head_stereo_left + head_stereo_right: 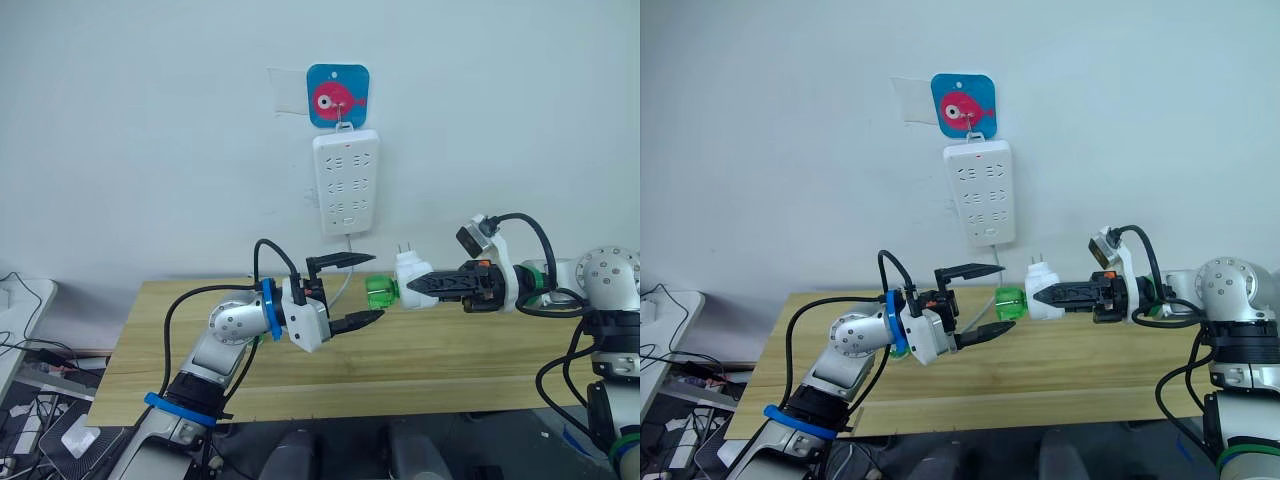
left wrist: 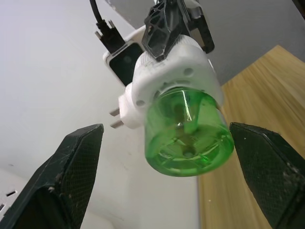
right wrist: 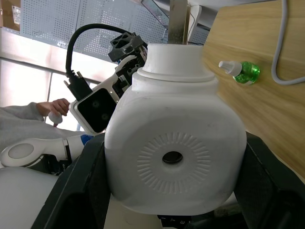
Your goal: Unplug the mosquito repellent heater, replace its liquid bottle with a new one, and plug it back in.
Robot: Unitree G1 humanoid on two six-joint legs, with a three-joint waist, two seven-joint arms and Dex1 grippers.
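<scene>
Wooden table [image 1: 430,370]; right gripper [image 1: 415,284] pinching heater [image 1: 409,276]; left gripper [image 1: 365,289] spread; right wrist view: capped bottle [image 3: 240,70] lying on table.

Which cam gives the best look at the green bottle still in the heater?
Left wrist view: the liquid bottle sits close up, its base facing the camera, between the open left gripper fingers. Both eye views show it small, side-on. In the right wrist view the heater hides it.
</scene>
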